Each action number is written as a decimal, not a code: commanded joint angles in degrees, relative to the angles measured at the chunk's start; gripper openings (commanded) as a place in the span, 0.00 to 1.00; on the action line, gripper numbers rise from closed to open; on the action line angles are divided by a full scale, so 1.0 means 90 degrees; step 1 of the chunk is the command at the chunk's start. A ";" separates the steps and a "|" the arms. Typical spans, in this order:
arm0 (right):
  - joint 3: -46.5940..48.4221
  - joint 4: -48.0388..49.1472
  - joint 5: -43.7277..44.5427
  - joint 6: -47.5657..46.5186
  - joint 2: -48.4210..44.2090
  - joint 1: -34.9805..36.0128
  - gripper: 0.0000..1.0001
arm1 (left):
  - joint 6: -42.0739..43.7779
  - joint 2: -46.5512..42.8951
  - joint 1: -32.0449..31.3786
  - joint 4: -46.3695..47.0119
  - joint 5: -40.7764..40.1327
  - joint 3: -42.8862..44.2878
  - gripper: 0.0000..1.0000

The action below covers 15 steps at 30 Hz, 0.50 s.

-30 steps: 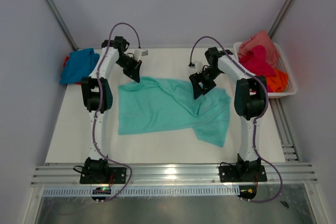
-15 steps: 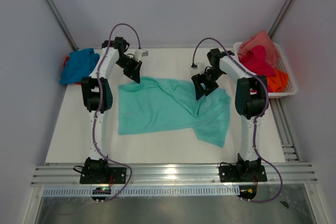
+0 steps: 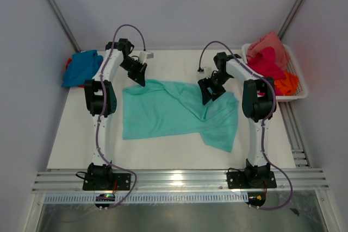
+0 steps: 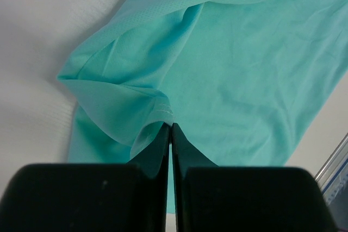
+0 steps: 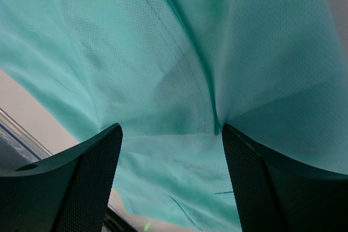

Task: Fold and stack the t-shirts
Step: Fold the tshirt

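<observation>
Your left gripper (image 4: 169,126) is clenched on a fold at the far-left edge of the mint-teal t-shirt (image 3: 179,115). The shirt lies rumpled across the middle of the white table (image 3: 163,153). Your right gripper (image 5: 171,133) hangs over the shirt's far-right part, released, its jaws spread wide above the cloth. A blue t-shirt (image 3: 81,68) sits bunched at the table's far-left corner. A magenta t-shirt (image 3: 266,62), a salmon pink t-shirt (image 3: 270,42) and an orange t-shirt (image 3: 287,83) fill the white mesh basket (image 3: 298,92) at the right.
</observation>
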 commanded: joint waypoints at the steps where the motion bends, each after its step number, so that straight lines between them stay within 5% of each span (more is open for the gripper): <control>1: 0.0037 0.0096 -0.0020 0.0041 -0.0088 -0.0014 0.78 | 0.0013 0.0008 0.0009 -0.0109 0.0196 0.0014 0.00; 9: 0.0076 0.0076 -0.0157 0.0070 0.0010 -0.0014 0.75 | -0.0006 0.0027 0.0009 -0.0080 0.0187 0.0014 0.00; 11: 0.0076 0.0057 -0.0254 0.0051 0.0020 -0.0014 0.59 | 0.0003 0.0028 0.0009 -0.0099 0.0196 0.0014 0.00; 13: 0.0115 0.0066 -0.0284 0.0041 0.0039 -0.0014 0.26 | 0.0004 0.0047 0.0009 -0.0128 0.0196 0.0014 0.00; 15: 0.0154 0.0047 -0.0264 0.0031 0.0068 -0.0014 0.23 | 0.0004 0.0047 0.0009 -0.0129 0.0196 0.0014 0.00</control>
